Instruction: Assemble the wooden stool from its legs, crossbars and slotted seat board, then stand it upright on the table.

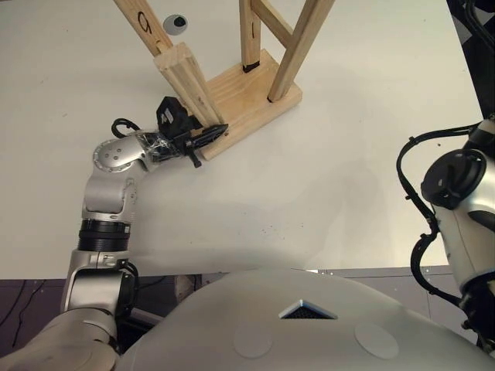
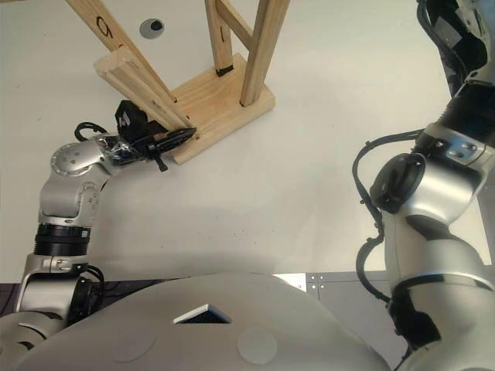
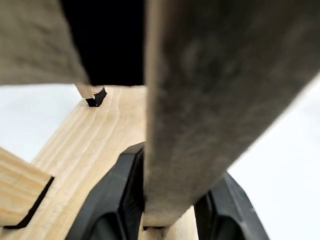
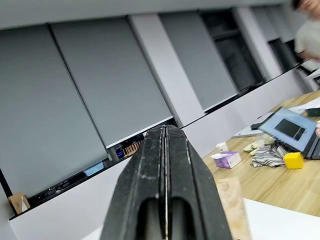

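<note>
The wooden stool [image 1: 267, 58] lies upside down on the white worktop [image 1: 363, 139] — seat board [image 1: 249, 99] flat. The left pincer [image 1: 215, 132] pinches the near leg [image 1: 187, 79] just above the board's corner. The right pincer [image 4: 165, 165] is pressed together — pointing out at the room.

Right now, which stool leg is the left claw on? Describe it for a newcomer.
On the white table the seat board lies flat, legs up. Take the leg at its near-left corner: it alone has the black left claw around its base.
</note>
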